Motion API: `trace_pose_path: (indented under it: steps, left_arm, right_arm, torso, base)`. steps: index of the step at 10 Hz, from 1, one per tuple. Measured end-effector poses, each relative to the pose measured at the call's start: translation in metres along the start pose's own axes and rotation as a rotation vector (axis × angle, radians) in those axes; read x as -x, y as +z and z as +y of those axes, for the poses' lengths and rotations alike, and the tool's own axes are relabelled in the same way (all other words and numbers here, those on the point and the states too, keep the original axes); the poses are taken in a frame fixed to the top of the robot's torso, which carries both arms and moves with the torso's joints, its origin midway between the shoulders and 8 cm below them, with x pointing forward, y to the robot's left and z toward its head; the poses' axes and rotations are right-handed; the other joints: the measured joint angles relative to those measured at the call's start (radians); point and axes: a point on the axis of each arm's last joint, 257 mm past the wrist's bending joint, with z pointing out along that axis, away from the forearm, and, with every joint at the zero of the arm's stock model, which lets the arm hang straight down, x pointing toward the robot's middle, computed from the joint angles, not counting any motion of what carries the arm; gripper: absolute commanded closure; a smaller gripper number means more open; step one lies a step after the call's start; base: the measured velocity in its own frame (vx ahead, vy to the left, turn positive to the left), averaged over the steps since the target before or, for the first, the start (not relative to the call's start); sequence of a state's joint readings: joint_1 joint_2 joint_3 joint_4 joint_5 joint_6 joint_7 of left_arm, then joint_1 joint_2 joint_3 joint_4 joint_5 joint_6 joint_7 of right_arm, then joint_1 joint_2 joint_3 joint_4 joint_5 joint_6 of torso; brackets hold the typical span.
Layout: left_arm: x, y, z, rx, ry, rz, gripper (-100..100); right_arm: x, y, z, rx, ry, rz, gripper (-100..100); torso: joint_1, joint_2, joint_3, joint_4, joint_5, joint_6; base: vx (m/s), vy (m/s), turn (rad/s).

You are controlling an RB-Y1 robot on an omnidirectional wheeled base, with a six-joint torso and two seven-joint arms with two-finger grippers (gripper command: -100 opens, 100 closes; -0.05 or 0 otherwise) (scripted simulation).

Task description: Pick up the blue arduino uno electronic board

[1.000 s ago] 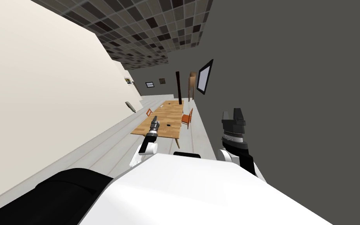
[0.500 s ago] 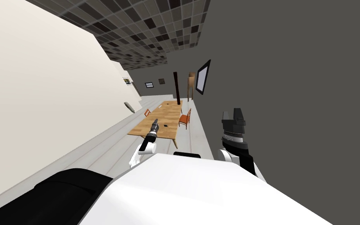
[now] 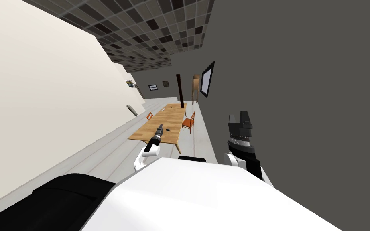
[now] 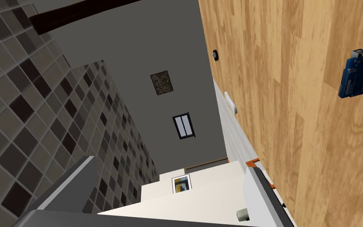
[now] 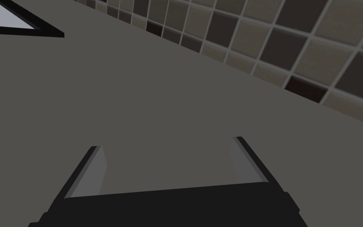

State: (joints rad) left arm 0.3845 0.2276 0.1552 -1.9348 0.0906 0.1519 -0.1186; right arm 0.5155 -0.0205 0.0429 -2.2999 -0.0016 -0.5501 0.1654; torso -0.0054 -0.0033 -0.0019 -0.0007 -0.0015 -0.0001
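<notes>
The blue board [image 4: 361,73] lies flat on the light wooden table [image 4: 306,130], off to one side of my left gripper [image 4: 169,163] and well apart from it. That gripper is open with nothing between its fingers. In the head view the left gripper [image 3: 159,129] hangs over the table's near end [image 3: 152,136], with the board [image 3: 169,129] a small dark spot just to its right. My right gripper [image 5: 168,144] is open and empty, raised beside the dark grey wall [image 3: 239,120].
Two orange chairs [image 3: 188,121] [image 3: 149,116] flank the table. On the tabletop lie a small dark object [image 4: 215,55] and a white one [image 4: 230,101]. A dark post [image 3: 179,90] stands at the table's far end. A cream wall runs along my left.
My left gripper has dipped slightly lower in view over the table's near end. The whole head view has drifted a little left, so I have shifted. The right arm has stayed put.
</notes>
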Motion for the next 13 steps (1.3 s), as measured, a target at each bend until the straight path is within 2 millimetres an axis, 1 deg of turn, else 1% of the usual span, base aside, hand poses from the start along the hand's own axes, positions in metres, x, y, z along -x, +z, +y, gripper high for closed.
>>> trace_pose_path:
  steps: [1,2,3,5,6,7,8,9,11,12,13]
  left_arm:
    - [0.002,0.0,0.013,0.037,0.016,-0.002,-100]
    - [0.005,-0.001,0.021,0.067,0.027,-0.002,-100]
    - [0.01,0.004,0.034,0.107,0.042,-0.003,-100]
    - [0.017,0.004,0.057,0.18,0.067,-0.004,-100]
    - [0.018,0.004,0.069,0.216,0.076,-0.003,-100]
    - [0.022,0.006,0.083,0.256,0.091,-0.003,-100]
    - [0.024,0.005,0.092,0.288,0.1,-0.003,-100]
    - [0.032,0.003,0.104,0.329,0.113,-0.004,-100]
    - [0.035,0.006,0.126,0.4,0.132,-0.003,-100]
    - [0.038,0.003,0.136,0.432,0.14,-0.001,-100]
    - [0.044,0.001,0.149,0.473,0.15,-0.001,-100]
  right_arm:
    - [0.0,0.0,0.0,0.0,0.0,0.0,0]
    - [0.0,0.0,0.0,0.0,0.0,0.0,0]
    - [0.0,0.0,0.0,0.0,0.0,0.0,0]
    - [0.0,0.0,0.0,0.0,0.0,0.0,0]
    - [0.0,0.0,0.0,0.0,0.0,0.0,0]
    - [0.0,0.0,0.0,0.0,0.0,0.0,0]
    - [0.0,0.0,0.0,0.0,0.0,0.0,0]
    - [0.0,0.0,0.0,0.0,0.0,0.0,0]
    - [0.0,0.0,0.0,0.0,0.0,0.0,0]
    - [0.0,0.0,0.0,0.0,0.0,0.0,0]
    - [0.0,0.0,0.0,0.0,0.0,0.0,0]
  torso:
    - [-0.002,0.0,0.0,0.0,0.0,0.0]
    - [-0.001,0.001,0.0,0.0,0.0,0.0]
    - [-0.001,0.0,0.0,0.0,0.0,0.0]
    - [0.001,-0.002,-0.001,0.0,0.0,0.0]
    - [0.002,-0.001,-0.001,0.0,0.0,0.0]
    - [0.001,-0.002,-0.001,0.0,0.0,0.0]
    - [0.002,-0.001,-0.001,0.0,0.0,0.0]
    - [0.003,-0.002,-0.001,0.0,0.0,0.0]
    - [0.003,-0.004,-0.002,-0.001,0.001,0.0]
    - [0.003,-0.003,-0.002,-0.001,0.001,0.0]
    - [0.003,-0.004,-0.002,-0.001,0.001,0.0]
  base:
    - [0.04,-0.102,0.009]
    - [0.049,-0.1,0.003]
    - [0.058,-0.077,0.001]
    - [0.072,-0.072,0.006]
    - [0.071,-0.085,0.005]
    - [0.069,-0.062,0.01]
    - [0.083,-0.051,0.008]
    - [0.078,-0.049,0.008]
    - [0.1,-0.051,0.01]
    - [0.111,-0.054,0.02]
    - [0.093,-0.04,0.014]
